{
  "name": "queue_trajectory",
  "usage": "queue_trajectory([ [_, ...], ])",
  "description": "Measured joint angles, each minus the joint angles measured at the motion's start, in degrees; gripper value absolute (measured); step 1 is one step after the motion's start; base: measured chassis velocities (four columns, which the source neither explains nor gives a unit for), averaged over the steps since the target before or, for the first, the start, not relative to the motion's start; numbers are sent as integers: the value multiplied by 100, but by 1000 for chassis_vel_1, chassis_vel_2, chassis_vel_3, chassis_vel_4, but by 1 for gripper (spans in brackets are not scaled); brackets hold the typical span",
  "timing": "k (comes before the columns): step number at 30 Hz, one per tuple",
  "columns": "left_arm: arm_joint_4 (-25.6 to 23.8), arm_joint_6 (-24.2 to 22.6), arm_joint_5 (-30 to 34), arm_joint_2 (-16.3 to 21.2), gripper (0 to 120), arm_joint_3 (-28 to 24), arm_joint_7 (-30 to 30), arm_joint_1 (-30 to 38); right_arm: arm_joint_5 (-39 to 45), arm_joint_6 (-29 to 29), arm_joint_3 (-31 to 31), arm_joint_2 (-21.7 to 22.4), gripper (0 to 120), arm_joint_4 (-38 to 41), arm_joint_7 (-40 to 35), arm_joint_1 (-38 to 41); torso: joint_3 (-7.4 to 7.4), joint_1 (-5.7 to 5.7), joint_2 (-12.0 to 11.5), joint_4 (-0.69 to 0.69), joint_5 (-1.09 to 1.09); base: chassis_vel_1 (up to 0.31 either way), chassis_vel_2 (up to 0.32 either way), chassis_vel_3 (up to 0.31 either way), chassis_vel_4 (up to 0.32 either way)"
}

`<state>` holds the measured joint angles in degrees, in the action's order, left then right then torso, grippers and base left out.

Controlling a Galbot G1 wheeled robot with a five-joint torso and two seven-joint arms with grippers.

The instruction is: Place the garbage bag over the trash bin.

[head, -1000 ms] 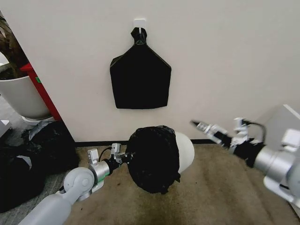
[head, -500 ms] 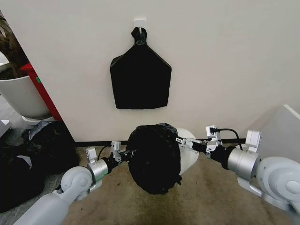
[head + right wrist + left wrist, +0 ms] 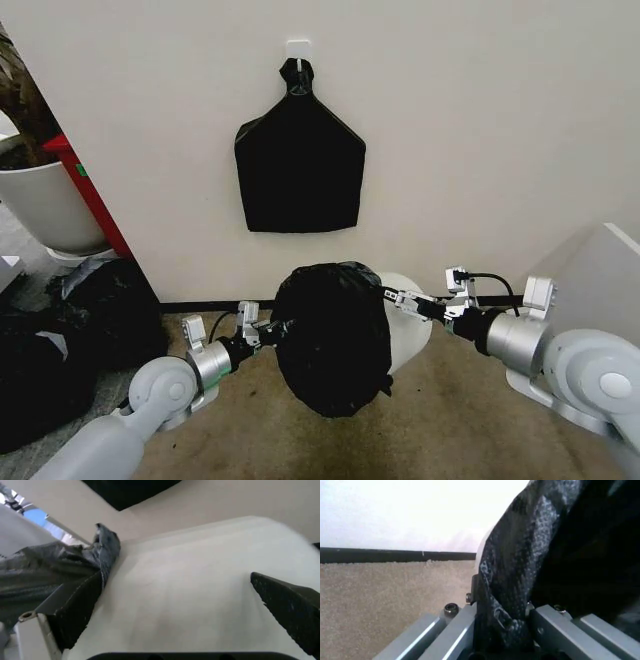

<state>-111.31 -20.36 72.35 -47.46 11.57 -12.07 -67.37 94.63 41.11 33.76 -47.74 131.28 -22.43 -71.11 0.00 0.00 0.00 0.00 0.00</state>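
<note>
Overhead, left gripper [image 3: 268, 327] pinched on the garbage bag [image 3: 332, 338], draped over the tipped trash bin [image 3: 408, 320]; right gripper [image 3: 392, 297] spread at the bin's far side. Left wrist: film [image 3: 520, 588] clamped between fingers. Right wrist: fingers [image 3: 75, 607] splayed against bin wall [image 3: 190, 592], room wall behind.

Brown carpet floor [image 3: 470, 420], bulky black sacks [image 3: 70, 340] — apparently resting on the grey floor beside it
</note>
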Motion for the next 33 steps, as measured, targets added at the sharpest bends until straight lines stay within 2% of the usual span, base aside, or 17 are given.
queue_trajectory([
  [7,-37,-23,68,9,0,34,-38,-57,-167,-71,21,8,100,-337,285,61,0,0,0,0,1,0,0,0,0],
  [12,-27,-34,84,-14,0,31,21,-54,-85,-118,61,-10,100,-91,219,-13,0,0,0,0,-1,0,0,0,0],
  [17,-27,-130,193,-46,0,-41,531,23,86,-160,97,-38,100,175,41,-107,0,0,0,0,-1,0,0,0,0],
  [22,-111,-312,611,-178,0,-255,1857,199,252,-350,178,-100,100,384,-177,0,0,0,0,0,1,0,0,0,0],
  [23,-162,-338,727,-229,0,-298,2312,222,285,-468,193,-125,100,528,-292,61,0,0,0,0,0,0,0,0,0],
  [24,-162,-338,727,-229,0,-298,2312,222,285,-468,193,-125,100,528,-292,61,0,0,0,0,0,0,0,0,0],
  [25,-211,-349,819,-271,0,-333,2726,241,300,-546,195,-145,100,662,-389,101,0,0,0,0,-1,0,0,0,0],
  [26,-280,-350,940,-324,0,-374,3174,267,246,-604,162,-167,100,811,-497,142,0,0,0,0,0,0,0,0,0],
  [27,-306,-344,980,-340,0,-388,3304,273,212,-626,138,-175,100,860,-528,151,0,0,0,1,-1,0,0,0,0],
  [30,-535,-354,1321,-452,0,-494,4641,403,-212,-740,-95,-303,100,1081,-679,93,-1,0,0,-1,-2,0,0,0,0],
  [31,-535,-354,1321,-452,0,-494,4641,403,-212,-740,-95,-303,100,1081,-679,93,-1,0,0,-1,-2,0,0,0,0],
  [33,-619,-384,1481,-483,0,-538,5218,454,-439,-754,-141,-398,100,1082,-694,-22,0,0,0,1,3,0,0,0,0],
])
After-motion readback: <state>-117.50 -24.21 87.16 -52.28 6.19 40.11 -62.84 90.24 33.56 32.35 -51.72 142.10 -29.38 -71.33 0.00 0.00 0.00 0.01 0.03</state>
